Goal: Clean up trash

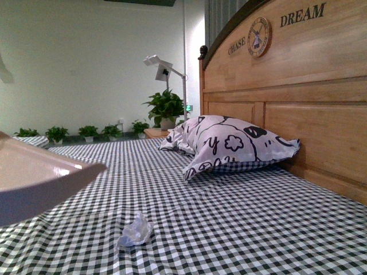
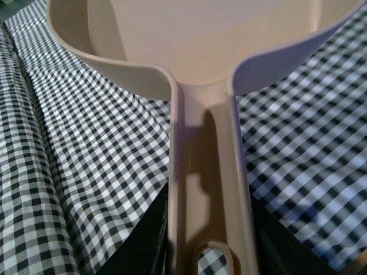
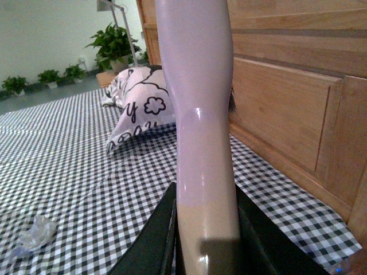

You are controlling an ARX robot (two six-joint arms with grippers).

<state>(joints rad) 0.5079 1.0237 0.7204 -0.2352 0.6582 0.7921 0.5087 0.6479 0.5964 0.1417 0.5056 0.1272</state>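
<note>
The trash, a small crumpled white tissue wad, lies on the checked bedsheet near the front; the right wrist view shows the trash too. A beige dustpan hangs above the sheet at the left, its pan a little left of the wad. My left gripper is shut on the dustpan's handle, black fingers either side. My right gripper is shut on the brush, whose pale handle rises upright; dark bristles peek out behind it.
A white pillow with black doodles lies against the wooden headboard on the right. Black-and-white gingham sheet covers the bed. Potted plants and a white lamp stand beyond the far edge.
</note>
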